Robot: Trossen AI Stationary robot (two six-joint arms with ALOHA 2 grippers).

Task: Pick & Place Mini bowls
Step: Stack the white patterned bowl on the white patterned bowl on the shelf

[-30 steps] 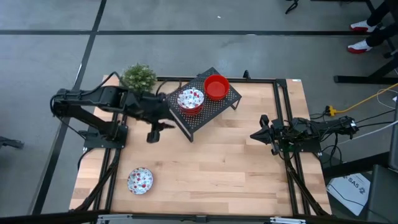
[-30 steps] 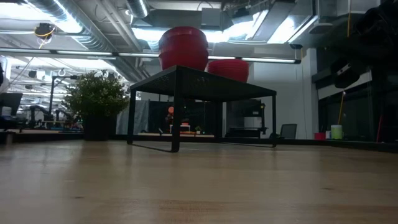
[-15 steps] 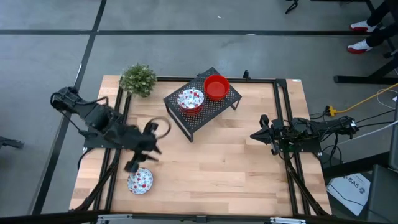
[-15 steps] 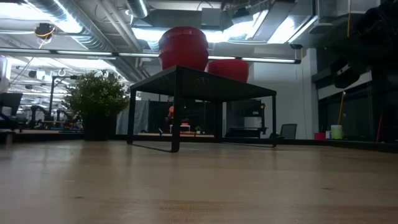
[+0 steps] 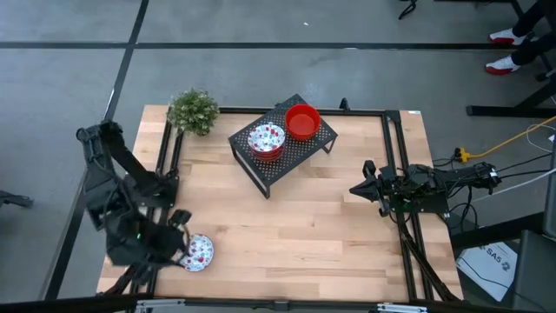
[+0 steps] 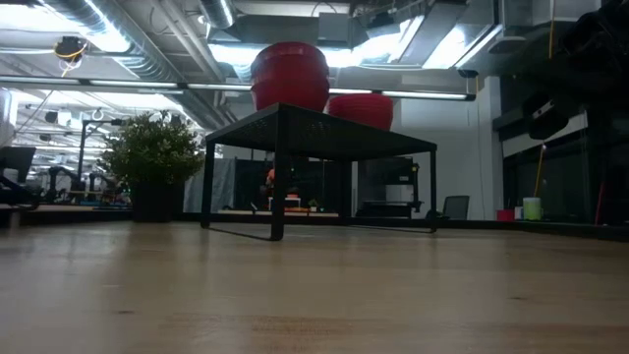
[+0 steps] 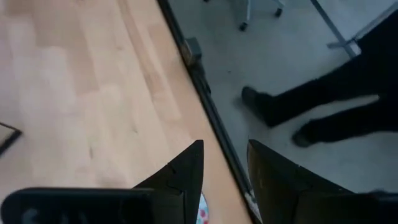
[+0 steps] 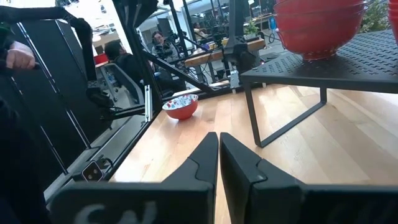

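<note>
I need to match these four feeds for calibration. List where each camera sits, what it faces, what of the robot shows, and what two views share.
High view: overhead, straight down on the wooden table; both dark arms show, left gripper at the speckled white mini bowl, right gripper waiting.
Low view: table height, facing the black perforated metal rack; the right gripper shows at the upper right.
Left wrist view: looks down past its open fingers at the table edge.
Right wrist view: looks across past its shut fingers.
Shared: rack and red bowls in the right wrist, low and high views.
</note>
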